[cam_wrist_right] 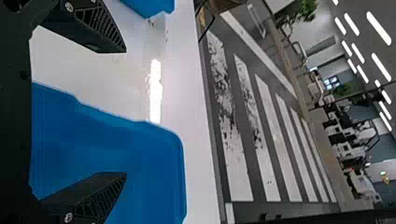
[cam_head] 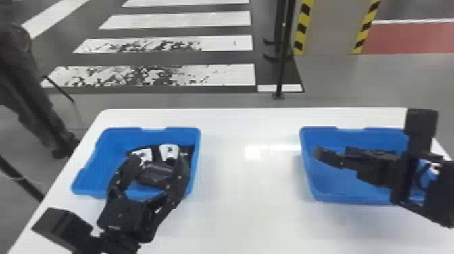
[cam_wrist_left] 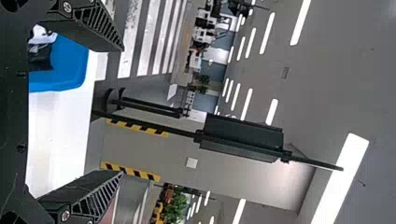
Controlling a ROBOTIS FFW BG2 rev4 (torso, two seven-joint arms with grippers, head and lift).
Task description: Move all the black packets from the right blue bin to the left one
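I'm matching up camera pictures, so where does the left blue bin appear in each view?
Head view: left blue bin, left part of the table.
Left wrist view: the bin, partly visible beside one finger.
Right wrist view: the bin, cut off, across the table from the right bin.
Shared landmark: white floor stripes beyond the table.

Passing room over the white table [cam_head: 250, 196] between two barriers, left bin [cam_head: 115, 138] and right bin [cam_head: 321, 138]

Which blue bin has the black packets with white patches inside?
The left blue bin: these packets lie in it, while the right gripper is over the other bin.
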